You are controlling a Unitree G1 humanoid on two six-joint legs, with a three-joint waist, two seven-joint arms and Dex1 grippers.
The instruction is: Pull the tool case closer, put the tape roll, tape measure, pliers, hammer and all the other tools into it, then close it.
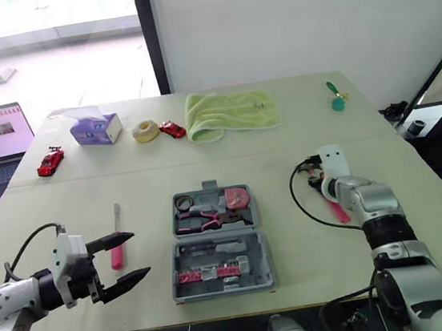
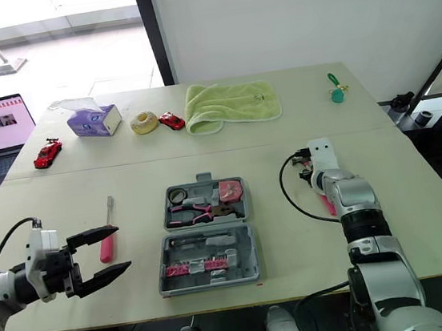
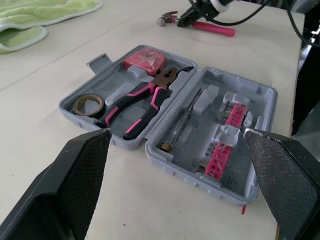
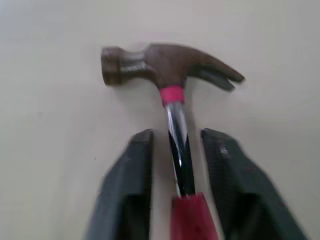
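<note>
Fingers (image 4: pixel 127 185) of the right gripper (image 4: pixel 177 136) straddle the hammer (image 4: pixel 165 65) shaft, slightly apart.

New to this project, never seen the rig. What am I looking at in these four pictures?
A humanoid robot with two arms, each ending in a two-finger black gripper. The two wide pictures come from cameras on its head, looking down at a table; the two close ones come from cameras on its wrists. In the middle lies an open grey tool case holding pliers, a tape roll and a red tape measure. A pink-handled screwdriver lies near the open left gripper. The right gripper straddles the shaft of a hammer, not yet closed. Nothing is held.
</note>
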